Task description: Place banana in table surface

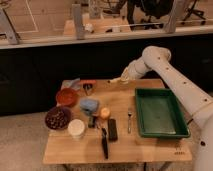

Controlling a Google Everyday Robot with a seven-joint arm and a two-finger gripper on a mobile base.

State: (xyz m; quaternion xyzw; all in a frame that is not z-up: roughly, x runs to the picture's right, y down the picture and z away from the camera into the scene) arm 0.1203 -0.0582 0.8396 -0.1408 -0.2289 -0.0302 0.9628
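The banana (116, 80) is small and pale yellow, at the back edge of the light tan table surface (145, 145), just left of the green tray. My gripper (123, 77) is at the end of the white arm that reaches in from the right. It is at the banana's right end, over the tabletop's back edge. Whether the banana rests on the wood or hangs above it cannot be told.
A green tray (160, 111) fills the right side. On the left are a red bowl (66, 96), a dark bowl (57, 118), a white cup (76, 128), a blue object (90, 104), an orange fruit (104, 113), a fork (129, 120) and dark utensils (108, 135).
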